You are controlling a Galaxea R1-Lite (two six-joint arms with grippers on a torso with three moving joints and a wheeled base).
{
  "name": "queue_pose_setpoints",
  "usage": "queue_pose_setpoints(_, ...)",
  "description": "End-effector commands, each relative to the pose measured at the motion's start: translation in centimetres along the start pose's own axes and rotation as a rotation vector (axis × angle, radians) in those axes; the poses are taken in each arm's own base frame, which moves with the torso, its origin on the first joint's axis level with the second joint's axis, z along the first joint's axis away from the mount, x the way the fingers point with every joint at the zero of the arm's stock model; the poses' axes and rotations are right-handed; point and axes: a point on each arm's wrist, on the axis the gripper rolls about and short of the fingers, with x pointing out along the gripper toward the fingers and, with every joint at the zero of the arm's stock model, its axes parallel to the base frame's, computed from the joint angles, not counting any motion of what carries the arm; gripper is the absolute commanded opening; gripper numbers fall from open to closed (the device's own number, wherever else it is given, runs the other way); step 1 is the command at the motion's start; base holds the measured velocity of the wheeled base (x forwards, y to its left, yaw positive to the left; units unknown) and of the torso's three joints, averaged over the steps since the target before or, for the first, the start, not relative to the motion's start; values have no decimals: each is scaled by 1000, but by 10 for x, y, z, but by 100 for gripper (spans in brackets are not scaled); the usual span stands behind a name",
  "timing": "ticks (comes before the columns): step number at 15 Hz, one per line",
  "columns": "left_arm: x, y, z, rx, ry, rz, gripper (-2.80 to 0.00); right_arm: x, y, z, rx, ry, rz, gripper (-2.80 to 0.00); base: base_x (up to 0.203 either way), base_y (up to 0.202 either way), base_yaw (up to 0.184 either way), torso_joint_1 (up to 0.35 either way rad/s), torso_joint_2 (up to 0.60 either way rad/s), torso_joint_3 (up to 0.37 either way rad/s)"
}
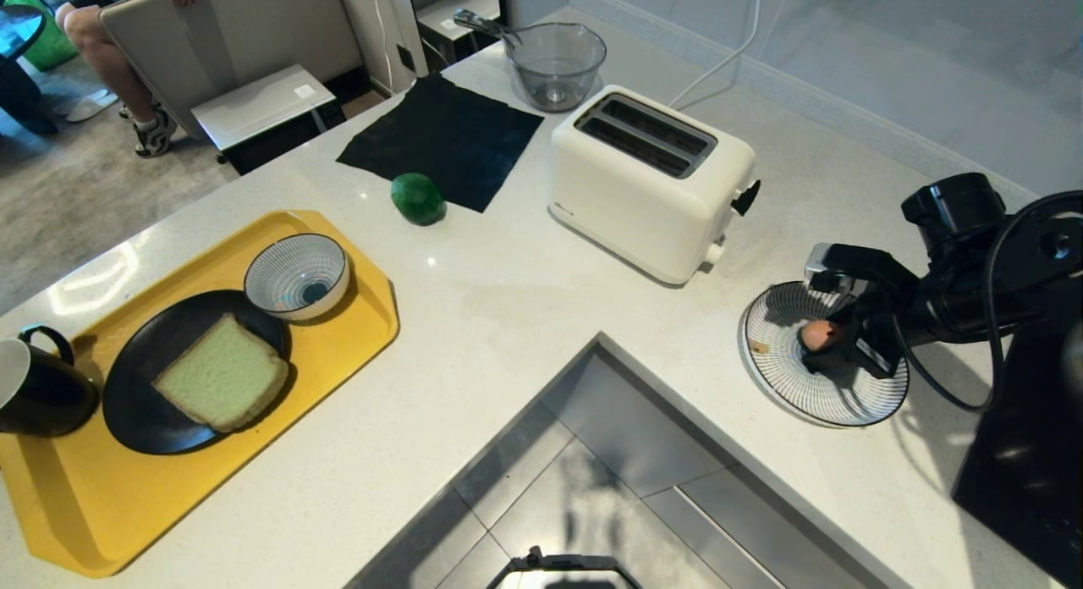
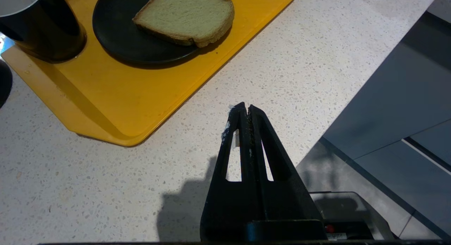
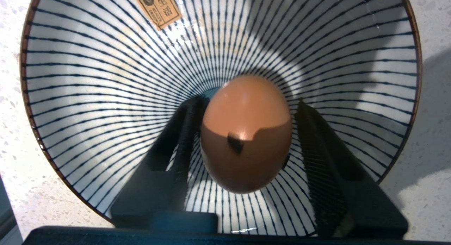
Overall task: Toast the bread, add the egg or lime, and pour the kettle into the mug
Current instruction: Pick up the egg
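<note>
The egg (image 1: 818, 335) (image 3: 246, 132), brown with a dark speck, lies in a blue-striped dish (image 1: 778, 377) (image 3: 88, 79) at the counter's right. My right gripper (image 1: 822, 345) (image 3: 248, 102) reaches down into the dish with one finger on each side of the egg; one finger sits against the shell and a gap shows at the other. The pale green bread (image 1: 222, 384) (image 2: 186, 16) lies on a black plate (image 1: 140, 403) on the yellow tray (image 1: 338, 335). The black mug (image 1: 38, 386) (image 2: 42, 30) stands at the tray's left. The lime (image 1: 418, 198) rests by the black cloth. My left gripper (image 2: 246, 107) is shut and empty, parked over the counter edge. The kettle is out of view.
A white two-slot toaster (image 1: 647, 183) stands mid-counter, its slots empty. A striped bowl (image 1: 296, 276) sits on the tray. A glass bowl (image 1: 556, 64) and black cloth (image 1: 440, 140) lie behind. A black hob (image 1: 1015, 479) borders the right. A person (image 1: 110, 56) sits at far left.
</note>
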Motion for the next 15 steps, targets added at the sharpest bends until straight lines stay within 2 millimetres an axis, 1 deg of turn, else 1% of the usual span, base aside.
queue_pose_setpoints(1,1,0,-5,-1,14,0,-280,1,0,0,-4,2,4,-280,0,0,0,0,0,0)
queue_pose_setpoints(8,1,0,-5,-1,14,0,-280,0,-1,-1,-1,1,0,-280,0,0,0,0,0,0)
queue_pose_setpoints(10,1,0,-5,0,14,0,-280,-3,-1,1,-3,-7,-5,-280,0,0,0,0,0,0)
queue_pose_setpoints(12,1,0,-5,-1,14,0,-280,-10,-1,2,-1,-20,-17,-280,0,0,0,0,0,0)
queue_pose_setpoints(15,1,0,-5,1,14,1,-280,-27,-2,2,23,-42,-42,-280,0,0,0,0,0,0)
